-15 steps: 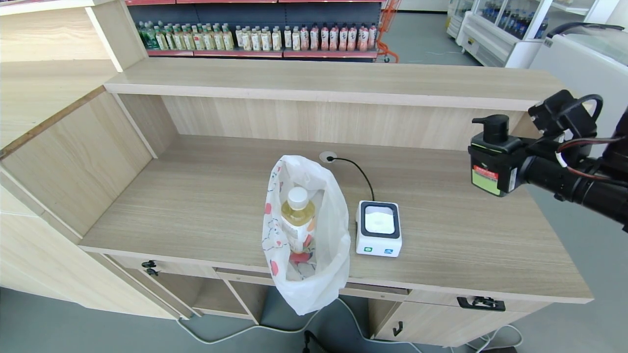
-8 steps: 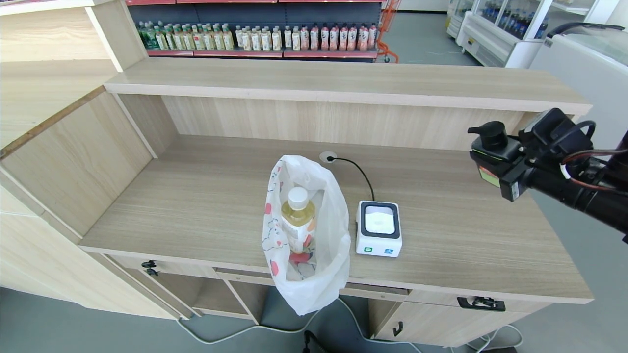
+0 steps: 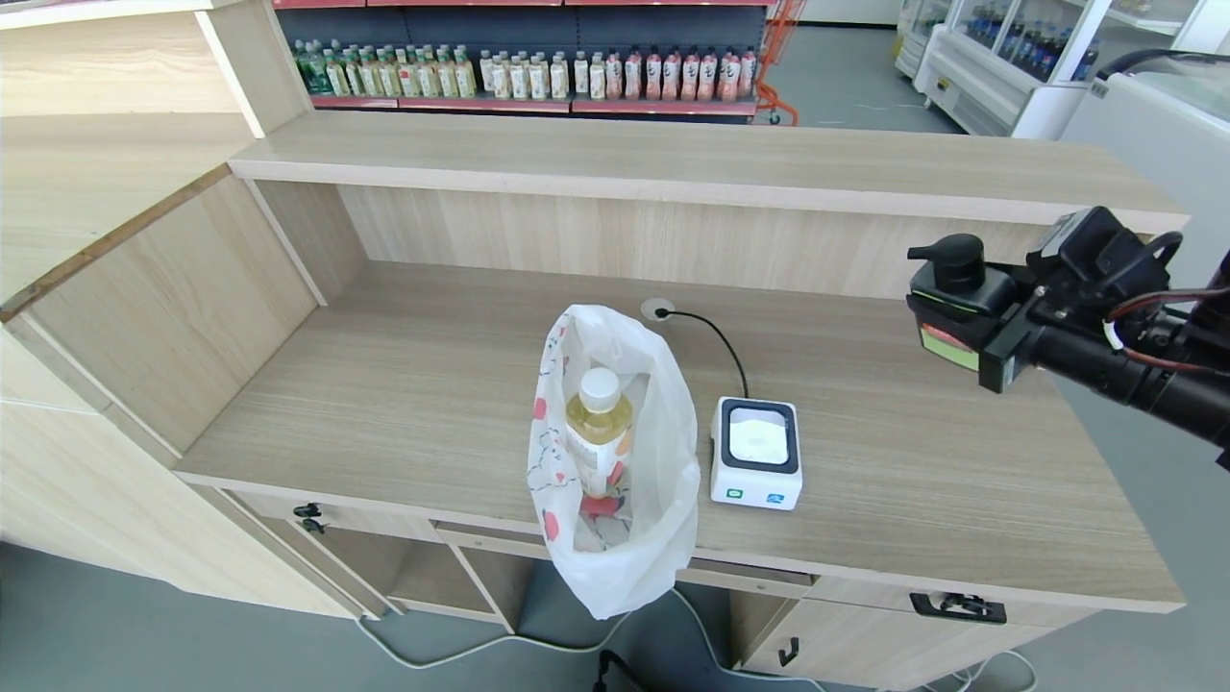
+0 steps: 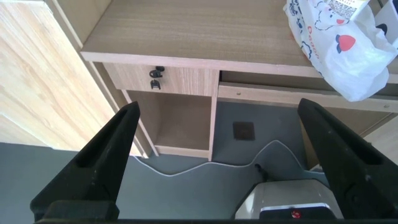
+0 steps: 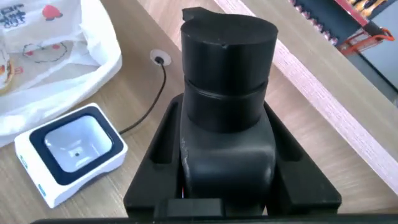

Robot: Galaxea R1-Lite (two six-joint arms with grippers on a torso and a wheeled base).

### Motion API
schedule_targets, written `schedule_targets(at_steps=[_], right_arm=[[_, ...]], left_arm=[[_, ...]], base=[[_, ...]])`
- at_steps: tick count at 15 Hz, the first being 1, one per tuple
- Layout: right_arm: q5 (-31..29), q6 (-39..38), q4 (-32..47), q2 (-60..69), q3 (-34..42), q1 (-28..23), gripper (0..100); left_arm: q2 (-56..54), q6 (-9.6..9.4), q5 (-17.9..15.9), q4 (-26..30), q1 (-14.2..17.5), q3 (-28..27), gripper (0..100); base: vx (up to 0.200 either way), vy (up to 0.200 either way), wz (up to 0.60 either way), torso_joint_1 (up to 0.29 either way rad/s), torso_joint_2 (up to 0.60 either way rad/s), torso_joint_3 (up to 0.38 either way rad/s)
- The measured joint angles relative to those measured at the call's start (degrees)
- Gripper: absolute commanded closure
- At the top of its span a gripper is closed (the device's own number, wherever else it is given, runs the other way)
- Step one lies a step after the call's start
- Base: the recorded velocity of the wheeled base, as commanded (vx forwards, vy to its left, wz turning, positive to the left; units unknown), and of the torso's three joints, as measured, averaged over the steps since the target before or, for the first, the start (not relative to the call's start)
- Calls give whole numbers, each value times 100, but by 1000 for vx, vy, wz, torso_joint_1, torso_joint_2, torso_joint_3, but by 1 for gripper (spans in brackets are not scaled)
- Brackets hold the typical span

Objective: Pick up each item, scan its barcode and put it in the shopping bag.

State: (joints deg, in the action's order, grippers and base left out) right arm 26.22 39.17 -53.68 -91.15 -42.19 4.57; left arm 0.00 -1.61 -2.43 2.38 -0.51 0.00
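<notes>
While the right hand (image 3: 995, 341) is clamped on a black pump bottle (image 3: 953, 293), held upright over what looks like the right end of the counter (image 3: 432, 384), the scanner (image 3: 757, 450) sits just beside the shopping bag (image 3: 663, 538) — a tea bottle (image 3: 598, 432) stands inside. The left hand (image 4: 217, 158) is spread wide and empty — out in front of the counter.

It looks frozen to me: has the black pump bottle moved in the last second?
Yes. The black pump bottle has drifted slightly leftward, closer to the scanner.

Wooden counter (image 3: 413, 384) fronts a stocked bottle shelf (image 3: 538, 77).
</notes>
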Motion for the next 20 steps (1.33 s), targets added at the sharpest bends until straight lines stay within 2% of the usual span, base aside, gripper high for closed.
schedule_targets(at_steps=[5,10,19,20], right_arm=[[54,-1846,-95,-118,-59,149,100],[-1125,-3490,-266,-341,-433,796,100],[-1263,-3613,-276,-1075,-773,1515,100],[-1279,-3613,-277,-1111,-783,1580,100]], left_arm=[[0,2,0,-2,-1,0,0],[0,2,2,0,0,0,0],[0,0,0,0,-1,0,0],[0,-5,0,0,-1,0,0]], base=[[0,0,0,0,0,0],[0,0,0,0,0,0],[0,0,0,0,0,0],[0,200,0,-2,2,2]])
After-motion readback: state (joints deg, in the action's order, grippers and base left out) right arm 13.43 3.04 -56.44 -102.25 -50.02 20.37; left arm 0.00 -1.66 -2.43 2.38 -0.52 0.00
